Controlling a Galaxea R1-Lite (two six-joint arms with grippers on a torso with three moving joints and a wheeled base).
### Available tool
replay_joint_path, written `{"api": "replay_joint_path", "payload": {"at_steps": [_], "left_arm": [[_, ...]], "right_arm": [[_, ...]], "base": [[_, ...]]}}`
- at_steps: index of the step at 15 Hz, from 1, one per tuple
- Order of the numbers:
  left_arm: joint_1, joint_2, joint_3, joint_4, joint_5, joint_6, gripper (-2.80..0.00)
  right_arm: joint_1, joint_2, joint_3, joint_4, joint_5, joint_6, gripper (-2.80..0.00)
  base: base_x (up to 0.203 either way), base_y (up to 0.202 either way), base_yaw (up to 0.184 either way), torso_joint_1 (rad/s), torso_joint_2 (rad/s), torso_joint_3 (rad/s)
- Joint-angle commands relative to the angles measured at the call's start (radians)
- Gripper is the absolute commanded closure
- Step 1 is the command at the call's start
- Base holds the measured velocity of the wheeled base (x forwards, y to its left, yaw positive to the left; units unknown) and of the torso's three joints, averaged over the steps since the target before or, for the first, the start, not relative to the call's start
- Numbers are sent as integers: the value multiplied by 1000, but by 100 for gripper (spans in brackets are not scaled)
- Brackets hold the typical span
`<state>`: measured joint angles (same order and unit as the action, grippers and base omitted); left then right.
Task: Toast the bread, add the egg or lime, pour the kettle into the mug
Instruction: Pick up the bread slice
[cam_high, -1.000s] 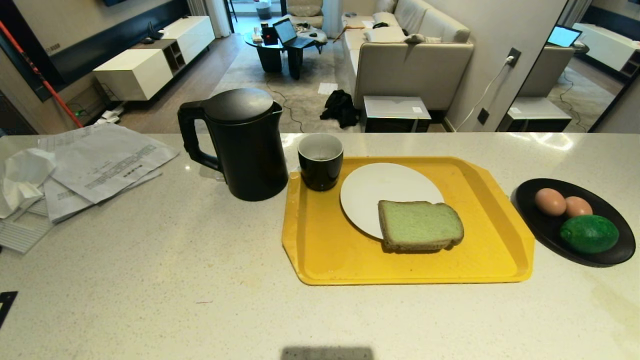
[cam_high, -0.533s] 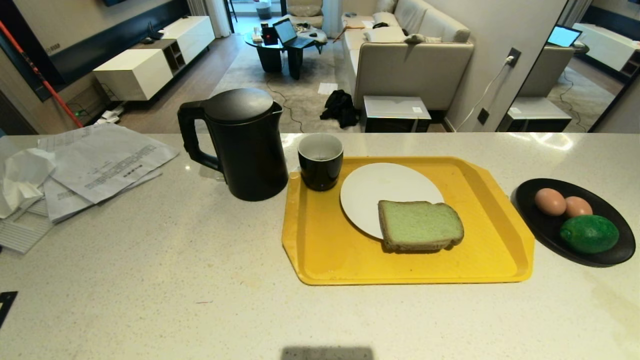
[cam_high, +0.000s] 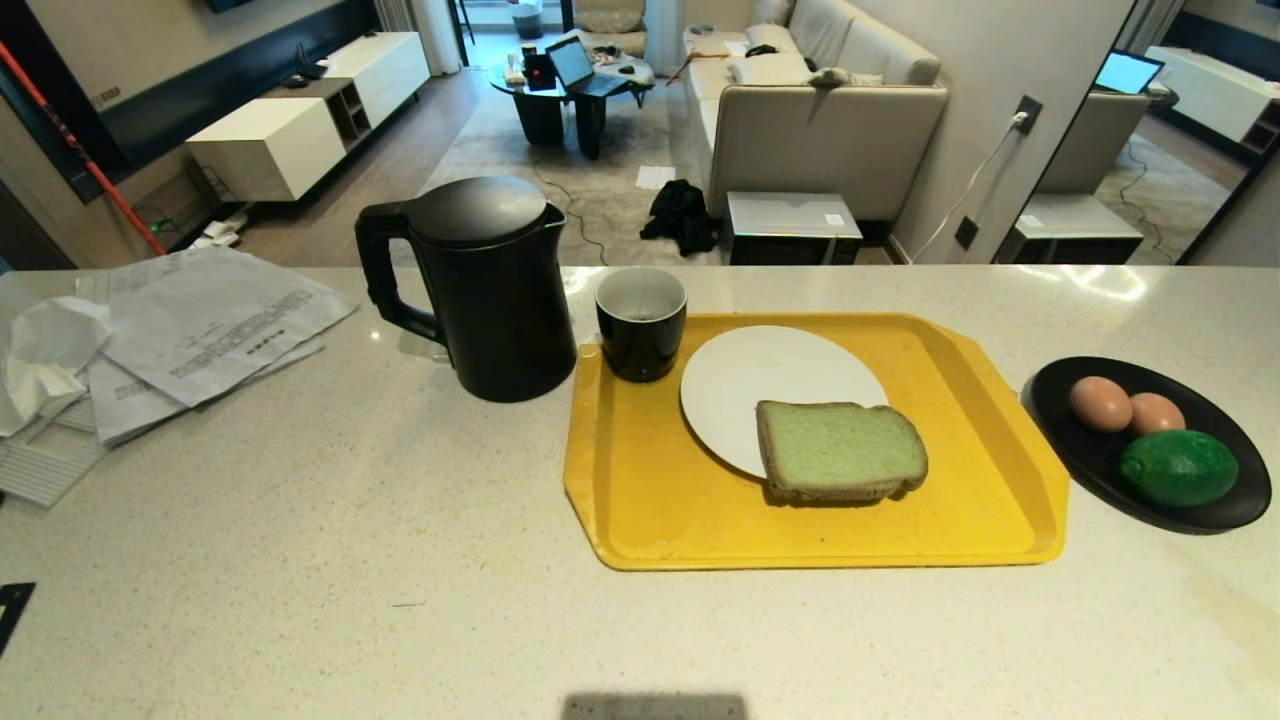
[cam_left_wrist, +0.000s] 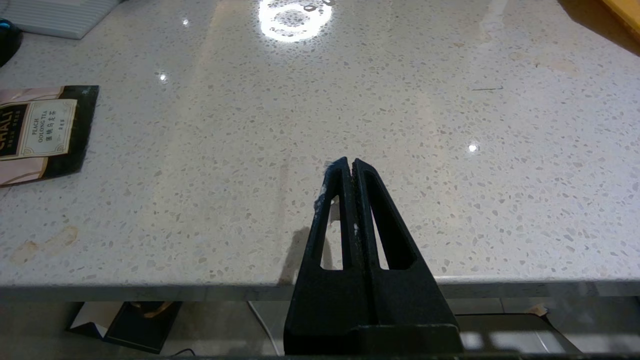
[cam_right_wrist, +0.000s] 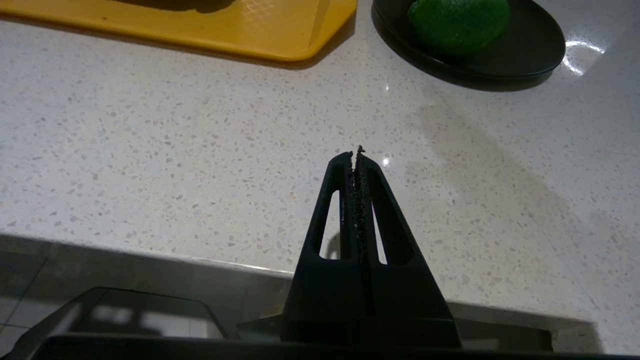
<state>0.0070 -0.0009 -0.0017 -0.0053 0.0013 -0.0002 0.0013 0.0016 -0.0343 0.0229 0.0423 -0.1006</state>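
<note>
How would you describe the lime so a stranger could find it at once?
Start at the yellow tray on the counter, then look right to the black dish. The lime lies at the dish's near edge, beside two eggs. It alone is dark green, bumpy and bigger than either egg.

"PEACH OOLONG TEA" on tea packet (cam_left_wrist: 37, 135)
</note>
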Motion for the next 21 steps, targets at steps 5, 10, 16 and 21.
{"api": "replay_joint_path", "payload": {"at_steps": [5, 10, 16, 21], "left_arm": [[-1, -1, 0, -1, 0, 0, 0], [1, -1, 0, -1, 0, 0, 0], [0, -1, 0, -1, 0, 0, 0], [1, 0, 0, -1, 0, 0, 0]], "right_arm": [[1, 224, -315, 186, 74, 115, 0], [1, 628, -758, 420, 268, 340, 0], [2, 1005, -989, 491, 569, 658, -280], [19, 1210, -992, 332, 618, 788, -280]], "base": [[0, 0, 0, 0, 0, 0], [0, 0, 0, 0, 0, 0], [0, 0, 0, 0, 0, 0], [0, 0, 0, 0, 0, 0]]}}
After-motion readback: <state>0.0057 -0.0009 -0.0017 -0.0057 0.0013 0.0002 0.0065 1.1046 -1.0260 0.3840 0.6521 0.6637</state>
